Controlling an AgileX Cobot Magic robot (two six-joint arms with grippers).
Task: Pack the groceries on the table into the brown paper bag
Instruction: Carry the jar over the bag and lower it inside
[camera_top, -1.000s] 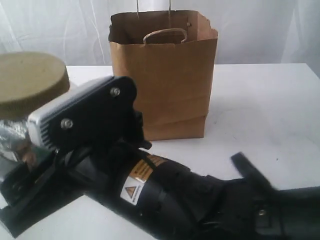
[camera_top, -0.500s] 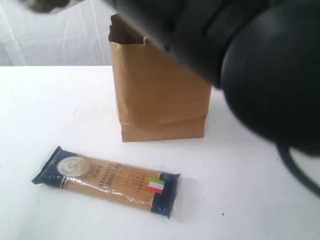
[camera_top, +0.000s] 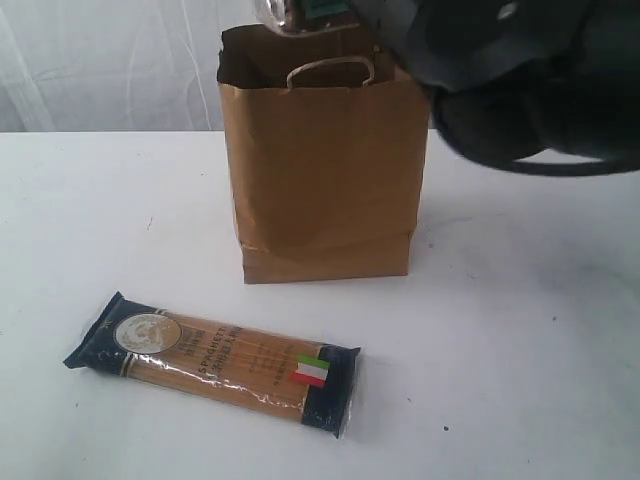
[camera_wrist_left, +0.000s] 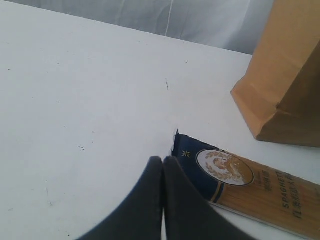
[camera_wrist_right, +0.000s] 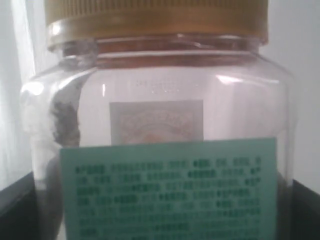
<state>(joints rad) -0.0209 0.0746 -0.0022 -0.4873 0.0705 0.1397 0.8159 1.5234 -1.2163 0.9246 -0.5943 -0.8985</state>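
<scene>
Right gripper (camera_wrist_right: 160, 215) grasps jar (camera_wrist_right: 160, 100) between wide-set fingers; bag (camera_top: 320, 170) stands below it. Left gripper (camera_wrist_left: 162, 190) clenched, empty, tips pressed together over table (camera_top: 520, 330); spaghetti packet (camera_wrist_left: 240, 185) just beside its tips.

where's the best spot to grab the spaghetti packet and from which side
Grip the spaghetti packet across its narrow width near the middle, coming straight down from above. It lies flat on the table, long and thin, both long edges free, so the left fingers can straddle it and it should hang balanced.
</scene>
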